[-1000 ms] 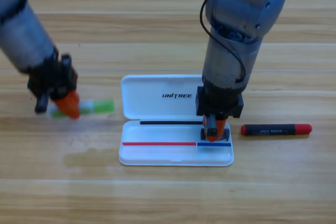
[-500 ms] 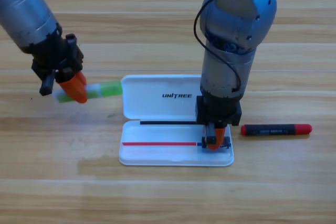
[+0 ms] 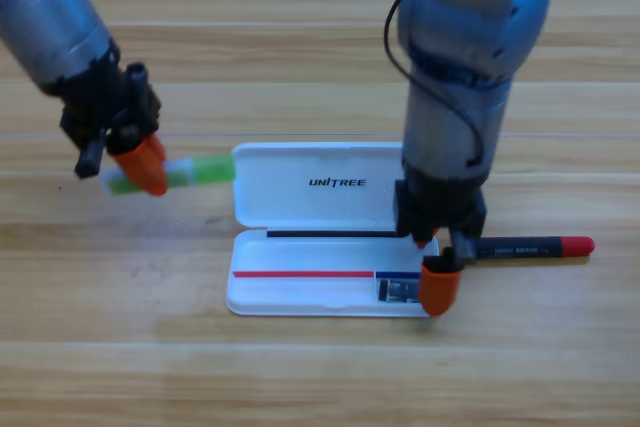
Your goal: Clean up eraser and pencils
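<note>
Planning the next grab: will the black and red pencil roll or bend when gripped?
The black and red pencil looks stiff, straight and thin, so probably light. Its round body lies flat on the table, so a sideways nudge may roll it.

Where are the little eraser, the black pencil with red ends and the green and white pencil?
eraser (image 3: 402, 290): high view, middle of the dark block in the case's lower right compartment.
black pencil (image 3: 525, 246): high view, its printed black body.
green and white pencil (image 3: 208, 169): high view, its green part.
</note>
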### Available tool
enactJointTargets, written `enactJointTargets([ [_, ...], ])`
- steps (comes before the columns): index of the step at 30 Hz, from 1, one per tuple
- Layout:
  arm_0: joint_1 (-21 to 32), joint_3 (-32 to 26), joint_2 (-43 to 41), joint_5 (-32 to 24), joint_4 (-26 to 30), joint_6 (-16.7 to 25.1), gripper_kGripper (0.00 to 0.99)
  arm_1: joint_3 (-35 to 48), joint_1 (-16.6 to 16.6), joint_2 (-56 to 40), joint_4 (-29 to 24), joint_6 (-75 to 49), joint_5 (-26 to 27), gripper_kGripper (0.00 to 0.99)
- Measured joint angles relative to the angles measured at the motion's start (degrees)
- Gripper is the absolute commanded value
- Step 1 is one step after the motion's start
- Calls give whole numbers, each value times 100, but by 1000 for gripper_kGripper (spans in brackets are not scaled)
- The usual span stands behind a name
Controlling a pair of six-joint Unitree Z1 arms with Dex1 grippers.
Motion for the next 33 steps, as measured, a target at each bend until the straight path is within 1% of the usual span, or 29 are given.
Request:
enactJointTargets([
  [2,-66,-228,29,-19,141,-18,0,106,0,-235,75,-76,0,819],
  [7,-322,-841,220,-78,537,-155,0,751,-29,-1105,195,-489,-52,819],
  [10,-532,-1049,381,-166,621,-251,0,936,-119,-1346,212,-676,-115,819],
  [12,-674,-1144,529,-254,665,-284,0,1019,-246,-1366,210,-827,-191,819],
  [16,-898,-1182,846,-399,721,-335,0,1042,-587,-1274,105,-983,-356,819],
  [19,-1022,-1195,1041,-482,720,-386,0,1045,-858,-994,-284,-1165,-393,819],
  [21,-1078,-1253,1146,-521,720,-388,0,1046,-996,-780,-426,-1212,-401,819],
  [25,-1153,-1329,1291,-577,720,-388,0,1043,-1200,-448,-658,-1376,-411,819],
  [32,-1186,-1433,1527,-582,720,-411,0,1042,-1414,-61,-786,-1494,-416,807],
  [33,-1191,-1441,1561,-582,719,-422,0,1042,-1435,-19,-802,-1507,-421,761],
])
